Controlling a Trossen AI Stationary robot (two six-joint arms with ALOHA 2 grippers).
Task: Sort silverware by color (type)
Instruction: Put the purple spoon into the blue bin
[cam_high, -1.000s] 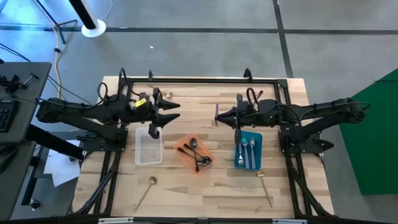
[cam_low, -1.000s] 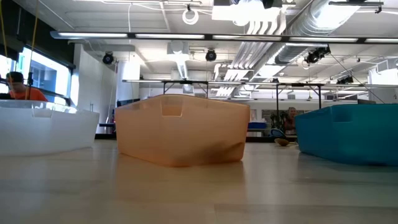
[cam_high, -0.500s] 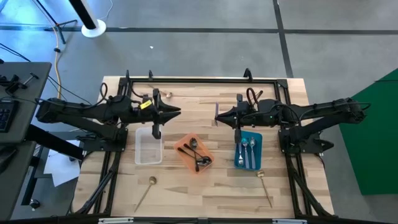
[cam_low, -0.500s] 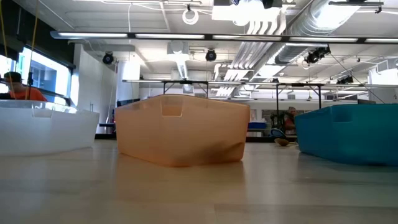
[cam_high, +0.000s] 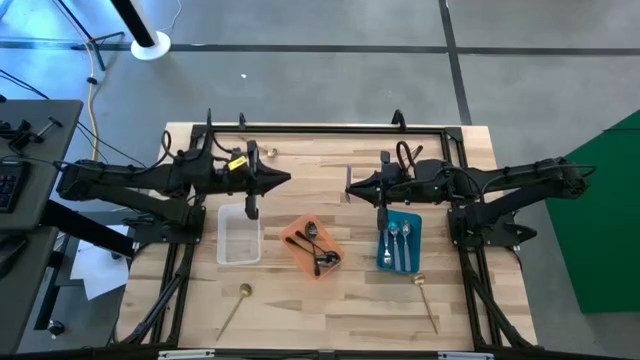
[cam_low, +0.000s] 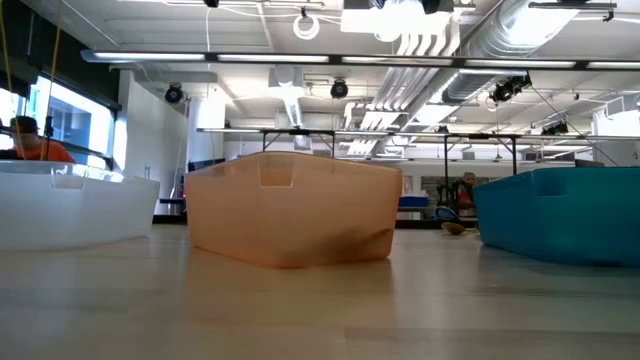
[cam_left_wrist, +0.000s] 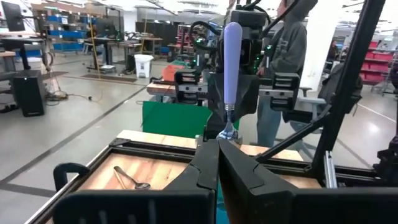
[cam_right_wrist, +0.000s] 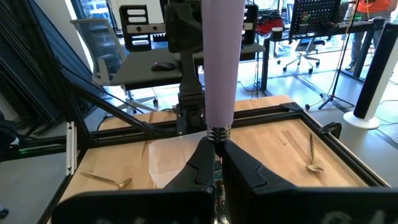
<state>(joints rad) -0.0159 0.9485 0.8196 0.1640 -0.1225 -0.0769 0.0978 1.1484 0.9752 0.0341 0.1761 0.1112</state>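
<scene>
Two arms reach in level from the sides, tips facing each other over the table (cam_high: 330, 310). The left gripper (cam_high: 288, 179) sits above the far end of the clear tray (cam_high: 238, 236), fingers (cam_left_wrist: 245, 180) shut and empty. The right gripper (cam_high: 350, 187) hovers by the blue tray (cam_high: 400, 243), fingers (cam_right_wrist: 249, 171) squeezed on a lilac-handled spoon (cam_right_wrist: 221, 62), upright. Black spoons (cam_high: 318, 250) lie in the orange tray (cam_high: 314, 246), silver spoons (cam_high: 399, 240) in the blue, gold spoons (cam_high: 425, 296) loose on the wood.
</scene>
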